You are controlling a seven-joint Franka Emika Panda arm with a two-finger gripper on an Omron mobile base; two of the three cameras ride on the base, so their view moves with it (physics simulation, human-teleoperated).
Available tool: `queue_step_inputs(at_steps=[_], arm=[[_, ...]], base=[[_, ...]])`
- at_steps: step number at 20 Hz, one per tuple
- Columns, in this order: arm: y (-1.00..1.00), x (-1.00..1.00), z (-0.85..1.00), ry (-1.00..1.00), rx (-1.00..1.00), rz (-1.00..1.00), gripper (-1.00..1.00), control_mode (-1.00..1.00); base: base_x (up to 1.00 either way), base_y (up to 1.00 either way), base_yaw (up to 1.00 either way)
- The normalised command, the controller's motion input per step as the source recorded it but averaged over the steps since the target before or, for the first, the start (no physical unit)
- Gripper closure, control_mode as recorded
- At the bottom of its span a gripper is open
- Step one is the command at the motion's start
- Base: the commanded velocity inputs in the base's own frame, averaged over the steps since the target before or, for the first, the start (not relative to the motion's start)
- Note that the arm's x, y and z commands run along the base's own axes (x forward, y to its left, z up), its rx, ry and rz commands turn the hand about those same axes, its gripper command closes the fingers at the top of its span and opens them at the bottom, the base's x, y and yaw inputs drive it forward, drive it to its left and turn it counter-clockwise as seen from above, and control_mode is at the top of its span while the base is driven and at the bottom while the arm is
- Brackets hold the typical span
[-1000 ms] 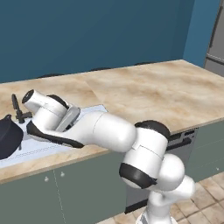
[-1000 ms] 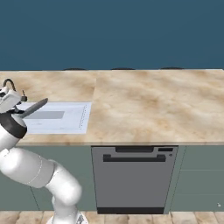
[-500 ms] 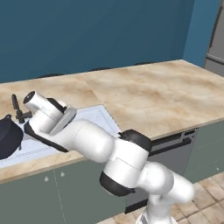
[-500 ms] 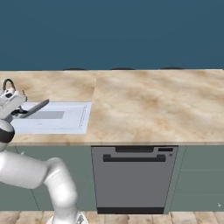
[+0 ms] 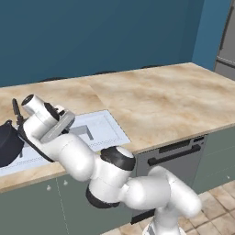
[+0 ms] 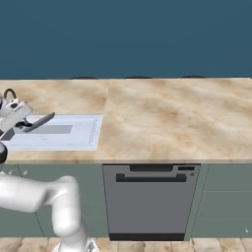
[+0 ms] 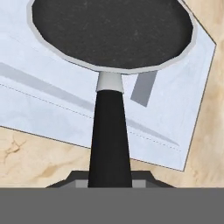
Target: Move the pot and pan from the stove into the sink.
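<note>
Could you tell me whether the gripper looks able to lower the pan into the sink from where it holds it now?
Probably yes: the gripper holds the pan by its handle over the sink, with bare basin under it.

Cut off and hidden parts
The pot (image 5: 8, 143) is cropped by the left base view's left edge; the pan (image 7: 112, 33) loses its top at the hand view's upper edge, its handle's end hidden below.
</note>
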Motion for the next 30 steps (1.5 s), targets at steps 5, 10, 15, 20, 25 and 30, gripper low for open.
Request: queue_step_inputs(at_steps=[5, 10, 15, 20, 25, 30], arm=[[0.05, 0.14, -0.08, 0.03, 0.02, 0.01, 1.0, -1.0], [0.0, 0.04, -0.23, 0.09, -0.01, 0.01, 1.0, -1.0], [0.0, 0.24, -0.32, 0.13, -0.01, 0.01, 1.0, -1.0], [0.0, 0.58, -0.24, 0.09, 0.0, 0.0, 1.0, -1.0], [0.0, 0.15, -0.19, 0.05, 0.0, 0.03, -1.0, -1.0], [0.0, 0.01, 0.02, 0.0, 0.01, 0.0, -1.0, -1.0]], base=[[0.0, 0.0, 0.0], [0.0, 0.0, 0.0], [0.0, 0.0, 0.0], [0.0, 0.0, 0.0], [0.0, 0.0, 0.0], [0.0, 0.0, 0.0]])
